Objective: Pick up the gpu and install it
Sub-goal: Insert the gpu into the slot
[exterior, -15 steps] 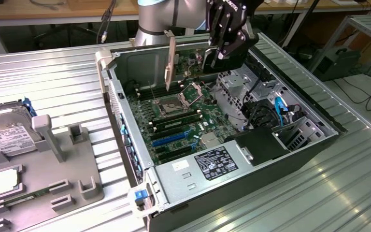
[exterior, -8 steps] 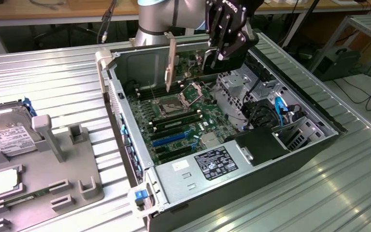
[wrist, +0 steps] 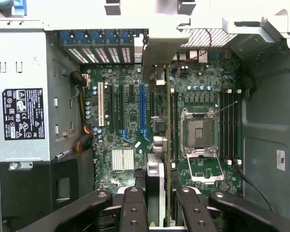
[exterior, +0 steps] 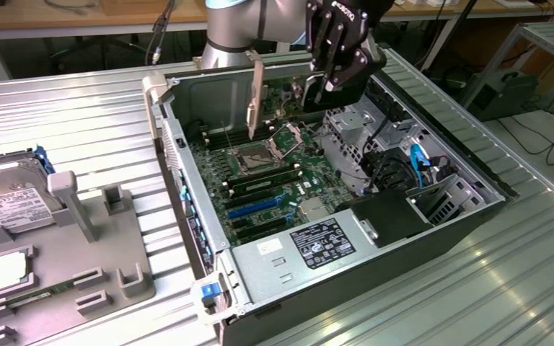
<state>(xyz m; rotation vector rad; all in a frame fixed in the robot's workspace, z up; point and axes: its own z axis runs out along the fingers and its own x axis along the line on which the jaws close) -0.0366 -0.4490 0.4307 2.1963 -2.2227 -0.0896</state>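
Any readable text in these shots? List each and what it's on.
"ROBOTIQ": white lettering on the gripper body, just legible.
Power supply label: marks and print too small to read.
Hard drive label: too small to read.
White sticker on the case wall: unreadable.

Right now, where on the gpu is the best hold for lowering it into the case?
Its upper edge, from above, as the gripper has it: the gpu hangs on edge, silver bracket at one end, leaving the lower edge free above the motherboard.
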